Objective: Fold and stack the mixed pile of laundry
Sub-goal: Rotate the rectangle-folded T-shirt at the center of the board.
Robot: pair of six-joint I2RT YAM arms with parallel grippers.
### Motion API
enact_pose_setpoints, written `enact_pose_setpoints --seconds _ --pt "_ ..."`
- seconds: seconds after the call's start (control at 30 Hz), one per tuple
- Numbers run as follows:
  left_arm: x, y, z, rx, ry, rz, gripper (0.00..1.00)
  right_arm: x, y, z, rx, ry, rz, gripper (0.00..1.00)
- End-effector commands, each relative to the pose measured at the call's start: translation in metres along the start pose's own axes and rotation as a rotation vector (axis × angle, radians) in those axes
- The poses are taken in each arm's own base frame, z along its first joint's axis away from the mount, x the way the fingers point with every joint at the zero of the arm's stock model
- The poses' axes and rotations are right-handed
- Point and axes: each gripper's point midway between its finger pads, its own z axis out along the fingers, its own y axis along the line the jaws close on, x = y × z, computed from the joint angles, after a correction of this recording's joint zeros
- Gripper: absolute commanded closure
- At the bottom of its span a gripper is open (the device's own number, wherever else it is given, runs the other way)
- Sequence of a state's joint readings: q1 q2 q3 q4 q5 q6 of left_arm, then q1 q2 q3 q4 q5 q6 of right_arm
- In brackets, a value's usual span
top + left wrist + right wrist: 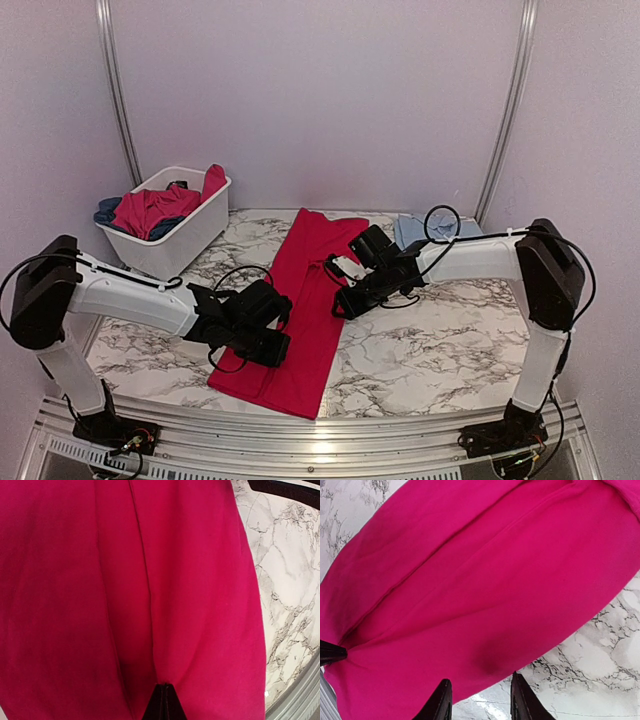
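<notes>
A long red garment point(305, 310) lies folded lengthwise down the middle of the marble table point(450, 340). It fills the left wrist view point(125, 580) and most of the right wrist view point(485, 580). My left gripper point(280, 346) point(166, 686) is shut on a pinch of this cloth near the middle of its width, and creases run into the tips. My right gripper point(342, 305) point(480, 680) stands partly open at the garment's right edge, red cloth showing between its fingers. More of the laundry pile, red and dark blue pieces point(150, 208), sits in the basket. A folded light blue shirt point(415, 232) lies at the back right.
The white plastic basket point(195, 238) stands at the back left of the table. The metal front rail point(320, 440) runs along the near edge. The left gripper's dark tip point(330, 652) shows at the left edge of the right wrist view.
</notes>
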State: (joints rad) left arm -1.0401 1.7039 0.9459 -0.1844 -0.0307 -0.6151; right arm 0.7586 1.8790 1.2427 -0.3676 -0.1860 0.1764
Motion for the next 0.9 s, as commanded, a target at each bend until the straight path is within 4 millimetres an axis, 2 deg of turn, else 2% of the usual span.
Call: enact_pose_setpoints --seconds 0.0,0.07,0.17,0.27,0.43,0.53,0.7,0.87 --pt "0.011 0.021 0.009 -0.069 0.034 -0.018 1.00 -0.010 0.019 -0.014 -0.057 -0.040 -0.007 0.65" --pt "0.006 0.016 0.003 -0.053 0.017 -0.008 0.89 -0.008 0.023 -0.011 -0.081 -0.038 0.003 0.65" --pt "-0.008 0.012 -0.017 -0.042 -0.056 0.015 0.68 -0.009 0.026 -0.003 -0.099 -0.043 0.010 0.65" --pt "-0.021 0.021 -0.038 -0.064 -0.121 0.007 0.52 -0.011 0.027 0.007 -0.115 -0.046 0.015 0.65" --pt "-0.017 0.065 -0.034 -0.128 -0.098 -0.076 0.50 0.002 0.018 0.034 -0.104 0.006 0.029 0.65" --pt "-0.011 0.074 -0.027 -0.133 -0.083 -0.074 0.51 0.009 0.003 0.045 -0.094 0.030 0.055 0.66" --pt "0.001 0.071 -0.010 -0.105 -0.037 -0.068 0.54 0.015 -0.030 0.056 -0.063 0.054 0.106 0.67" --pt "0.019 0.047 0.017 -0.061 0.051 -0.013 0.58 0.011 -0.071 0.053 -0.017 0.045 0.164 0.67"
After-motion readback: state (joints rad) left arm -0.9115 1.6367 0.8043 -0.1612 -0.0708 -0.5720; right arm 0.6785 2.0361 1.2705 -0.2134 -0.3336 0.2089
